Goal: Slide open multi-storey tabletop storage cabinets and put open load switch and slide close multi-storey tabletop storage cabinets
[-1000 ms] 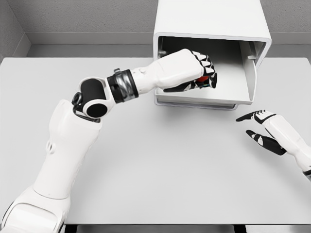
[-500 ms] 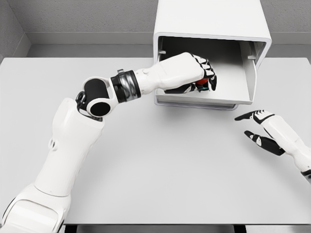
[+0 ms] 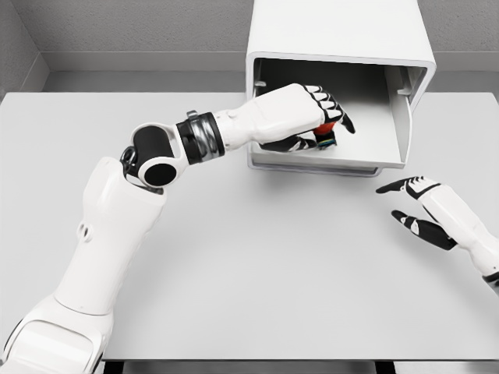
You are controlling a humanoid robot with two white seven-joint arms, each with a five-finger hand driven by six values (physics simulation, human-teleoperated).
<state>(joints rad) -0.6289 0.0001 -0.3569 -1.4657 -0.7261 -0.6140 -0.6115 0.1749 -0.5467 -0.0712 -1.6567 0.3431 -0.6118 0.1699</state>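
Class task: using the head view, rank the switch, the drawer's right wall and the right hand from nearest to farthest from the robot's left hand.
1. Switch: at the left hand's fingertips, inside the cabinet.
2. Drawer's right wall: right side of the opening.
3. Right hand: on the table's right.

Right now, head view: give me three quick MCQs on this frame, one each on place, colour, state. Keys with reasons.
1. Where is the left hand?
A. flat on the table
B. inside the open drawer of the cabinet
C. on top of the cabinet

2. What colour shows most on the load switch under the left hand's fingers?
A. red
B. yellow
C. purple

3. How is the right hand?
A. gripping the drawer
B. closed in a fist
C. open, holding nothing

Key:
1 B: the hand reaches into the pulled-out drawer of the cabinet.
2 A: a red body peeks out between the fingers.
3 C: its fingers are spread above the table, clear of the drawer.
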